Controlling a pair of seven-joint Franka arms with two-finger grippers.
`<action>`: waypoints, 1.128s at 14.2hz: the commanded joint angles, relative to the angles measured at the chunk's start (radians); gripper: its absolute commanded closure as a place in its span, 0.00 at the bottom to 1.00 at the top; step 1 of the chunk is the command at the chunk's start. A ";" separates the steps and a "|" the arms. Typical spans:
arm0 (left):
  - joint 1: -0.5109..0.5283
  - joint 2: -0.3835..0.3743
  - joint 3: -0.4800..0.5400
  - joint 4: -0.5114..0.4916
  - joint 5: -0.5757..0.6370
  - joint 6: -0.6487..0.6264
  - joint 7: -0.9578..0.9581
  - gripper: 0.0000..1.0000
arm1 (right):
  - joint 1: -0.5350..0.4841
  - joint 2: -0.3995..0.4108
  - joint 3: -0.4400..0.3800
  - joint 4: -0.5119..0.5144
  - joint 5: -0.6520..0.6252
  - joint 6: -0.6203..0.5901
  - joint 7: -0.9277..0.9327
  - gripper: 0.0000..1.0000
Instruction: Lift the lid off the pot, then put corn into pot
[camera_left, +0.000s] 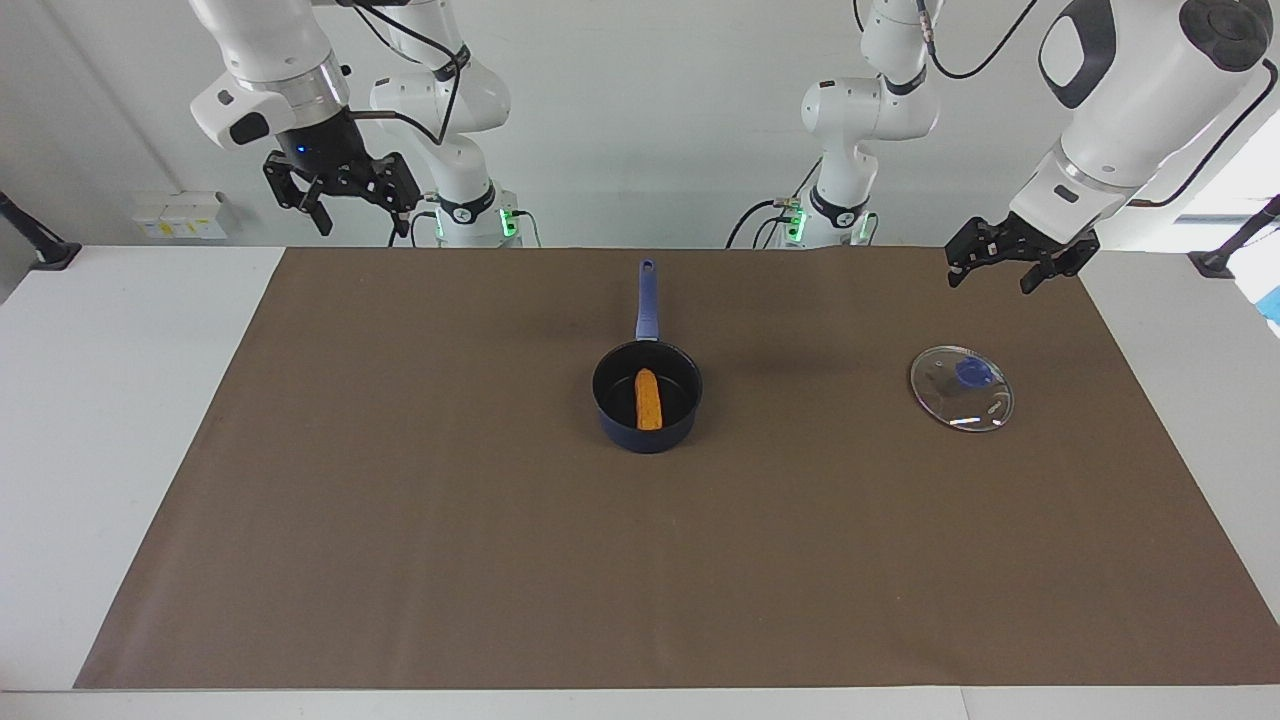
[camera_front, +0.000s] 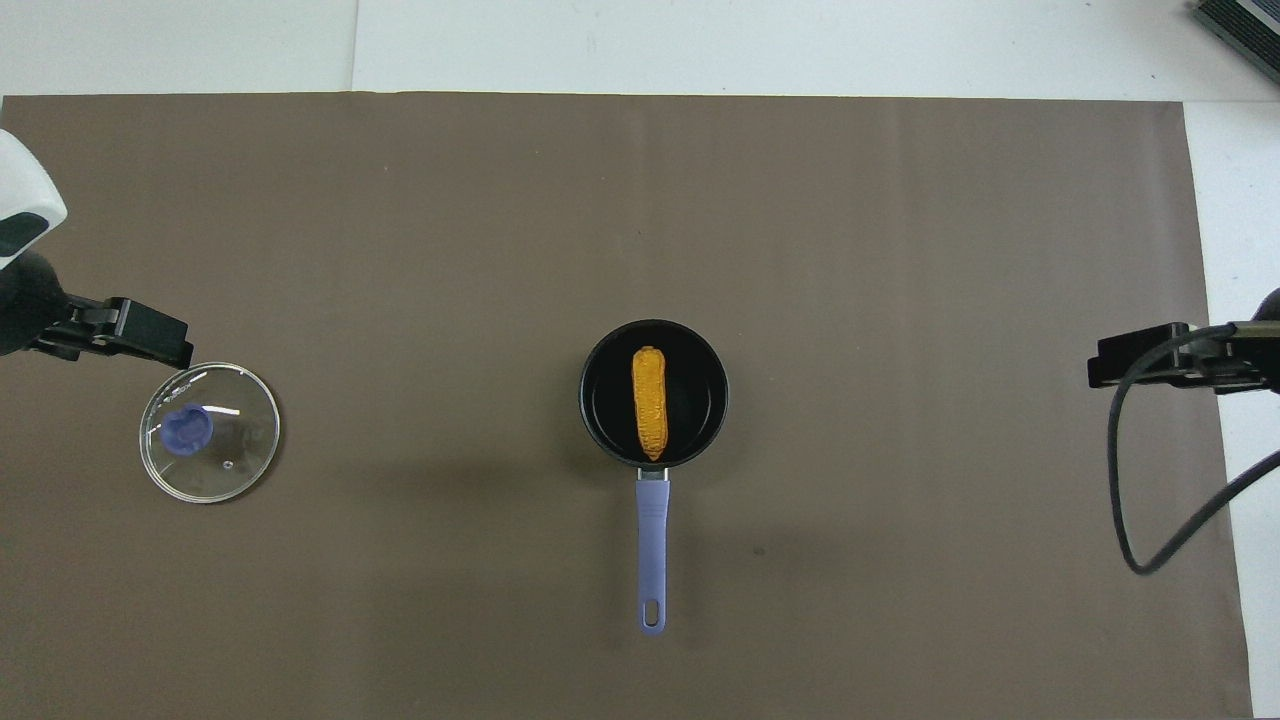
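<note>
At the right arm's end of the table (camera_left: 110, 420), the right gripper (camera_left: 340, 200) hangs high in the air with nothing in it, its fingers (camera_left: 322, 222) spread apart and pointing down, up over the side edge of the brown mat (camera_left: 400, 520). Toward the middle of the mat sits the pot (camera_left: 646, 397), uncovered, its long blue handle (camera_left: 647, 300) pointing straight at the robots. The corn (camera_left: 648, 400) lies inside the pot on the black bottom, lengthwise in line with the handle. Well apart from the pot, toward the left arm's end of the table, the lid (camera_left: 961, 388) lies flat on the mat with its blue knob (camera_left: 971, 373) up. The left gripper (camera_left: 1008, 268) hovers in the air over the mat beside the lid, on the lid's side away from the robots, not touching it; its fingers (camera_left: 957, 275) are parted and hold nothing. From the overhead view the left gripper (camera_front: 135, 335) shows just at the lid's (camera_front: 210, 432) edge, and the right gripper (camera_front: 1150, 368) shows at the mat's border.
</note>
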 joint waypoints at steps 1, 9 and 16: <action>-0.006 -0.005 0.002 0.025 0.017 -0.049 0.005 0.00 | -0.027 0.003 -0.011 0.005 0.006 -0.007 -0.095 0.00; -0.001 -0.008 -0.001 0.086 0.008 -0.105 0.004 0.00 | -0.036 0.000 -0.034 0.008 -0.027 -0.003 -0.154 0.00; 0.000 -0.021 0.001 0.063 0.004 -0.100 -0.002 0.00 | -0.032 -0.011 -0.033 -0.014 -0.028 0.017 -0.152 0.00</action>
